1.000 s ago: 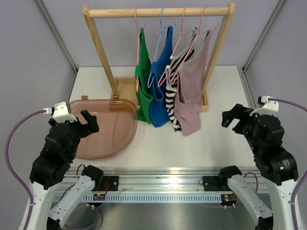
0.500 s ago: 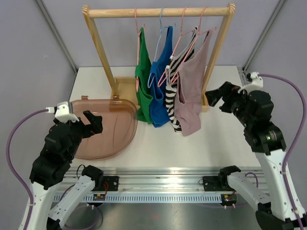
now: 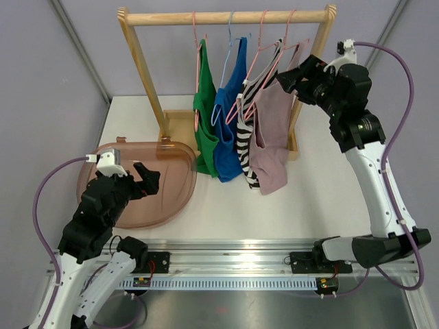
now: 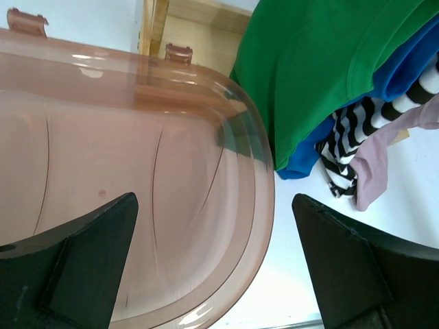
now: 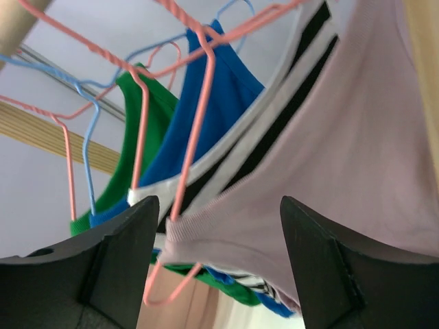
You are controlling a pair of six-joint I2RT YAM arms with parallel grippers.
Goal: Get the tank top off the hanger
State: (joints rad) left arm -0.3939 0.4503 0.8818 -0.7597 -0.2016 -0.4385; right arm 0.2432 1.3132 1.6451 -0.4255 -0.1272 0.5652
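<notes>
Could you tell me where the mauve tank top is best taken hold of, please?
Grip the mauve tank top at its upper edge by the pink hanger, coming from the right: it hangs outermost there, and the open right hand faces it.

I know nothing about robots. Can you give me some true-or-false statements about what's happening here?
1. Four tops hang from the wooden rack. True.
2. The right tool is shut on the mauve top. False: it is open beside that top's upper edge, gripping nothing.
3. The green top hangs at the end nearest the tinted tub. True.
4. The left tool holds the tub. False: it is open over the tub, gripping nothing.
5. The mauve top has been taken off the rack. False: it hangs there.
</notes>
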